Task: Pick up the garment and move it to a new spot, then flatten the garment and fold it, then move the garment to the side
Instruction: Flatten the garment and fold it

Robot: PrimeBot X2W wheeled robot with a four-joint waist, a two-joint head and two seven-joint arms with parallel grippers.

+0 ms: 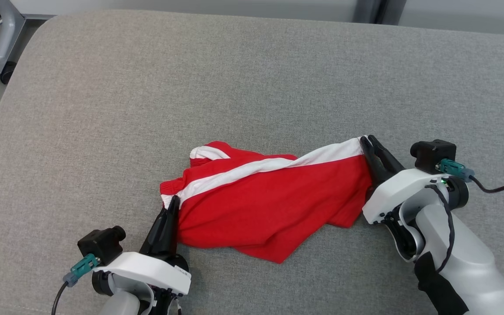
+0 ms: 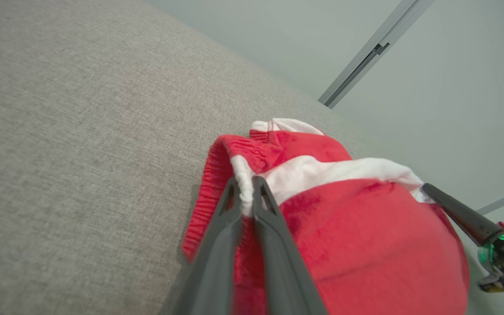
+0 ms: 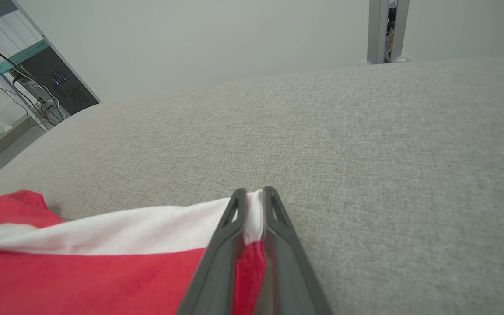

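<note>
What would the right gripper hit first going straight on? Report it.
Beyond the garment it grips, the right gripper faces bare grey cushion; it would probably skim that, though depth is unclear.

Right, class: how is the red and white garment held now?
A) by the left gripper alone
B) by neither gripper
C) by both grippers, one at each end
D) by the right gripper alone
C: the left gripper and the right gripper are each shut on an opposite end of the garment, with cloth pinched between their fingers.
</note>
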